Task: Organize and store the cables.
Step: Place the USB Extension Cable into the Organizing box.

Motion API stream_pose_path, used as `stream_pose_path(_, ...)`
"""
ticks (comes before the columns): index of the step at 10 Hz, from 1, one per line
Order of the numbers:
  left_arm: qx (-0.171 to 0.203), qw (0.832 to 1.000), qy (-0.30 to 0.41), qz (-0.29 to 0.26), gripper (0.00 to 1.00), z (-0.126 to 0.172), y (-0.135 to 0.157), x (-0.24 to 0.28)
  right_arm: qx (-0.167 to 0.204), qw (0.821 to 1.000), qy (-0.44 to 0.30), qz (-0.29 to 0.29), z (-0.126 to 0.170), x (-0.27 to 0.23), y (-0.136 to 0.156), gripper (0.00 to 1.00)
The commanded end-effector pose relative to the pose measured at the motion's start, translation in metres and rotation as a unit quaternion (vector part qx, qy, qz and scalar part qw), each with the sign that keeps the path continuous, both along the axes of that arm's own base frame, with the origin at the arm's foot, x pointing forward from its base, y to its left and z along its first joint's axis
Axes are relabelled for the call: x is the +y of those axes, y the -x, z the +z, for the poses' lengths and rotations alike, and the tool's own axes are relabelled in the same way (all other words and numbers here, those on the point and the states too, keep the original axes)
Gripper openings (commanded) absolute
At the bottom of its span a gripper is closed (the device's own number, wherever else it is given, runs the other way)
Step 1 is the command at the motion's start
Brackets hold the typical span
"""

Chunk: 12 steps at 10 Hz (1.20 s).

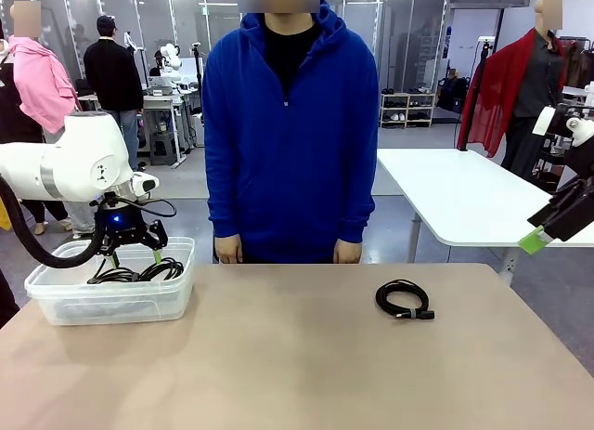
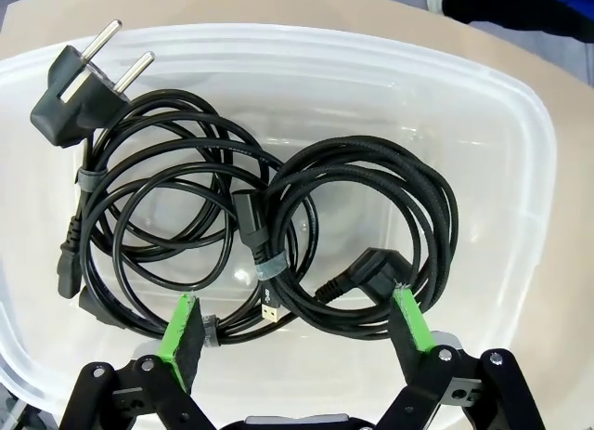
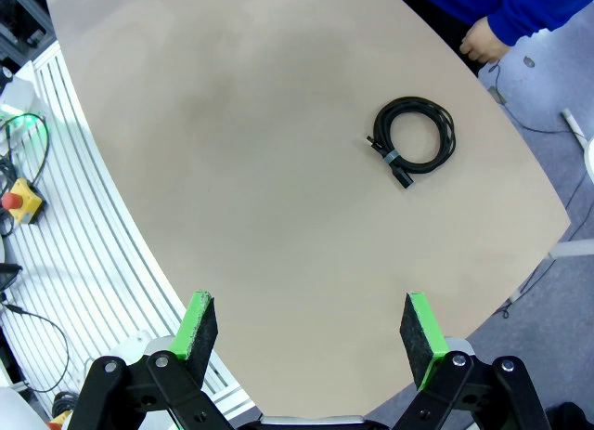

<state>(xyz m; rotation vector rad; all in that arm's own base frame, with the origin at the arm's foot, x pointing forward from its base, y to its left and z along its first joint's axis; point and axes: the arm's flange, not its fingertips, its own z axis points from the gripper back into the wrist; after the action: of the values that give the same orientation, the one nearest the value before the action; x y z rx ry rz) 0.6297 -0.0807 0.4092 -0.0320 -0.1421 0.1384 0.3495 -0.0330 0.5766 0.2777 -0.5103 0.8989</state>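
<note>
You are most of the way there, I think. Three cables [image 2: 186, 235] already lie in the clear plastic box [image 1: 56, 300] at the left end of the worktop [image 1: 278, 374]. One coiled cable [image 1: 403, 299] is left out on the worktop, well apart from the box, near the person's side. It is thin, black, wound in a round loop, with a plug end. The left gripper [image 2: 295, 337] hangs over the box, jaws wide open, holding nothing. The right gripper [image 3: 304, 332] sits high, jaws wide open, empty too.
</note>
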Motion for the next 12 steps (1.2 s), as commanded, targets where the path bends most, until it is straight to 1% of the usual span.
stream_pose_path(1, -0.005, 1.000, 0.003, 0.004, 1.00, 0.0000, 0.0103, 0.0051, -0.001, 1.000, -0.006, 0.006, -0.0006, 0.0004, 0.0007, 1.00)
stream_pose_path(3, -0.010, 1.000, 0.005, 0.011, 1.00, 0.0016, 0.0114, 0.0069, -0.001, 1.000, -0.006, 0.006, -0.0006, 0.0004, 0.0007, 1.00)
stream_pose_path(5, -0.007, 1.000, 0.007, 0.019, 1.00, 0.0019, 0.0098, 0.0054, -0.001, 1.000, -0.006, 0.006, -0.0006, 0.0004, 0.0007, 1.00)
stream_pose_path(6, 0.002, 1.000, 0.015, -0.005, 1.00, 0.0061, 0.0119, 0.0072, -0.001, 1.000, -0.006, 0.006, -0.0006, 0.0004, 0.0007, 1.00)
stream_pose_path(7, -0.001, 1.000, 0.002, 0.007, 1.00, 0.0027, 0.0040, 0.0047, -0.001, 1.000, -0.006, 0.006, -0.0006, 0.0004, 0.0007, 1.00)
stream_pose_path(12, -0.001, 1.000, 0.002, 0.007, 1.00, 0.0027, 0.0040, 0.0047, -0.001, 1.000, -0.006, 0.006, -0.0006, 0.0004, 0.0007, 1.00)
